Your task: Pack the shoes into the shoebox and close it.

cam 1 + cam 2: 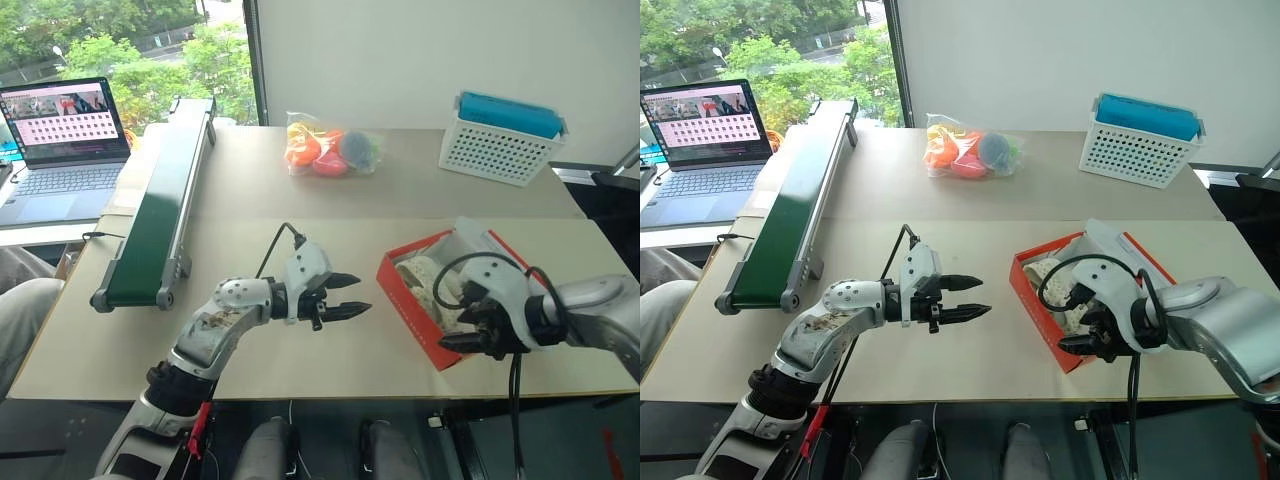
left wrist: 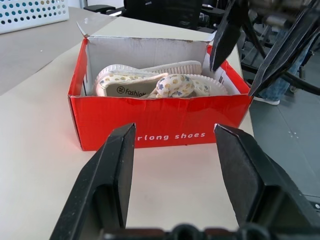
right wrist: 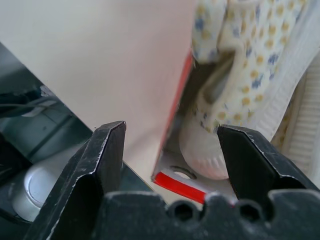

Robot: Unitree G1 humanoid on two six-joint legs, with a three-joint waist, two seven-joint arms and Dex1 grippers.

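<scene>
Right gripper (image 1: 462, 342) hovering, fingers apart, empty, over near end of shoebox (image 1: 404, 279). Shoes (image 2: 160, 85) lying inside, lid not yet shut. Left gripper (image 1: 347, 296) waiting, fingers apart, beside box's long side. I'm judging right arm nearer for closing.

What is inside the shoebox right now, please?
Both shoes lie in the open shoebox, cream with small coloured dots, one overlapping the other. The box floor beneath them is covered, so any paper there cannot be seen.
</scene>
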